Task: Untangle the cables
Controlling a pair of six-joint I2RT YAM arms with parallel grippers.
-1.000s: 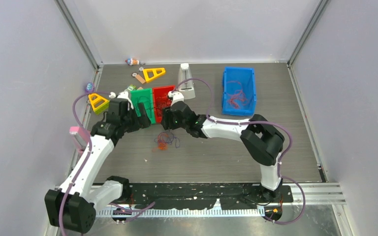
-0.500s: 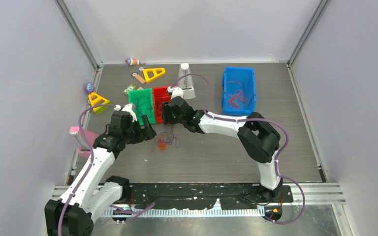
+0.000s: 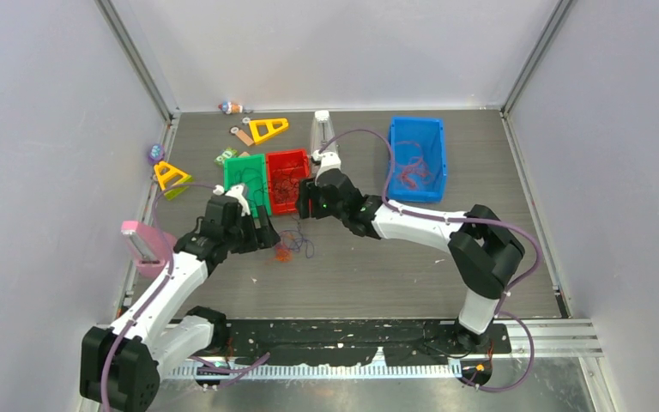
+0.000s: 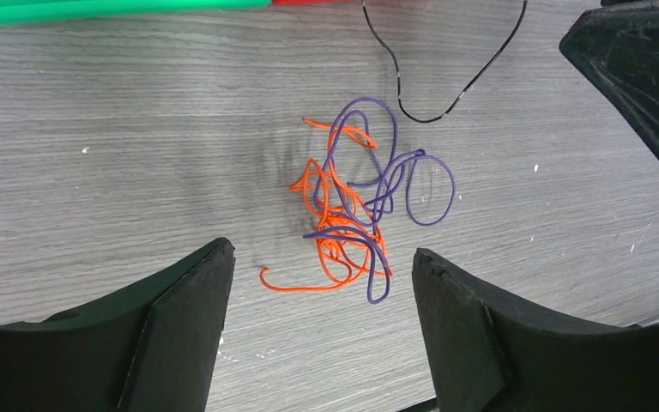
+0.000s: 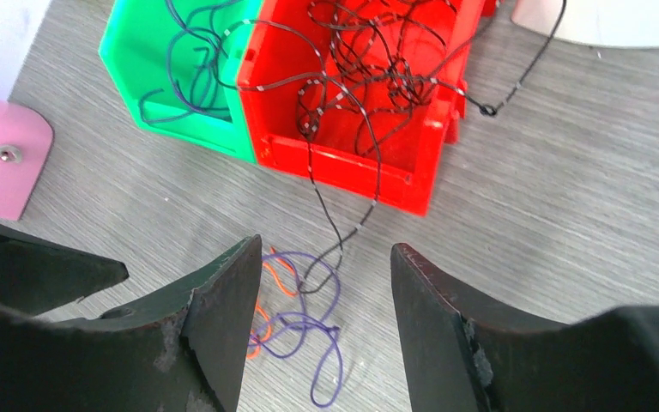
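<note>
The orange and purple cables (image 4: 349, 204) lie clumped just before the red bin (image 5: 352, 167); left gripper (image 4: 322, 256) and right gripper (image 5: 326, 249) hover over them, both claws spread wide.

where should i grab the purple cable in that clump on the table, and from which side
Grip the purple cable at the loop on the right of the left wrist view: it lies flat, clear of the orange cable. Come straight down, jaws astride one strand; a pinch in the tangled middle would likely take both colours.
</note>
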